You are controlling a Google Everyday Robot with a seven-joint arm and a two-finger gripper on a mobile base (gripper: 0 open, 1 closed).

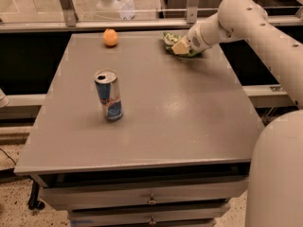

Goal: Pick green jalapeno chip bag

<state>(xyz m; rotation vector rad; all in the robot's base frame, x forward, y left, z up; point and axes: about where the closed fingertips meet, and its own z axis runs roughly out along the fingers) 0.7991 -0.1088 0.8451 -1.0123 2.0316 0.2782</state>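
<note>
The green jalapeno chip bag (169, 38) is buckled up between my gripper's closing fingers at the far right of the grey table (180, 122), near its back edge. My gripper (180, 46) is down on top of the bag and covers its middle, so only the bag's green edges show around it. The white arm reaches in from the right.
A blue-and-silver drink can (109, 96) stands upright left of the table's middle. A small orange fruit (111, 37) sits left of the middle near the back edge. A rail with glass panels (123, 23) runs behind the table. Drawers (151, 201) are below the front edge.
</note>
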